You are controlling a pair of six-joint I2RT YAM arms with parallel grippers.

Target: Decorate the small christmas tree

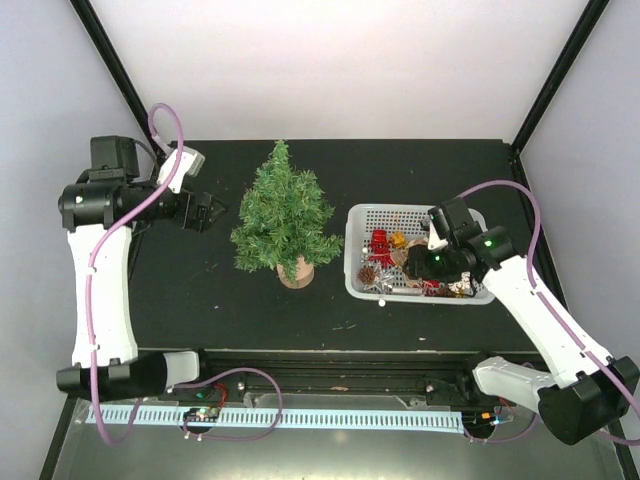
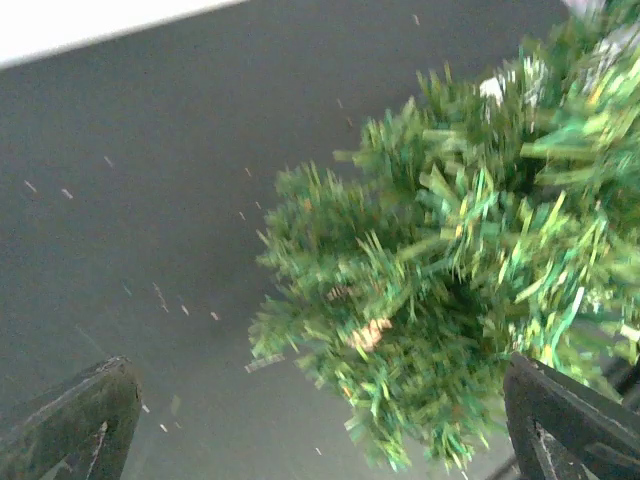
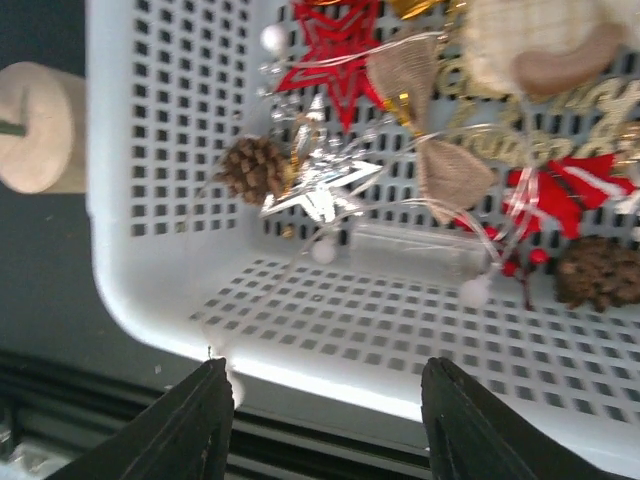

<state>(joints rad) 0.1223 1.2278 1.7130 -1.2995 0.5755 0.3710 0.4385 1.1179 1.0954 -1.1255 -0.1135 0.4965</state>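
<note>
The small christmas tree (image 1: pixel 282 215) stands upright on its tan stump (image 1: pixel 295 272) in the middle of the black table. It fills the right of the left wrist view (image 2: pixel 450 300), blurred. My left gripper (image 1: pixel 208 213) is open and empty, just left of the tree at branch height, not touching it. A white perforated basket (image 1: pixel 362 285) to the tree's right holds ornaments: a red star (image 3: pixel 335 60), a silver star (image 3: pixel 325 190), pine cones (image 3: pixel 252 168), a burlap bow (image 3: pixel 445 170). My right gripper (image 3: pixel 325 425) is open and empty above the ornaments in the basket.
The stump shows at the left of the right wrist view (image 3: pixel 40 125), beside the basket's corner (image 3: pixel 140 300). The table's front rail (image 1: pixel 330 360) runs just below the basket. Black frame posts (image 1: pixel 120 70) stand at the back corners.
</note>
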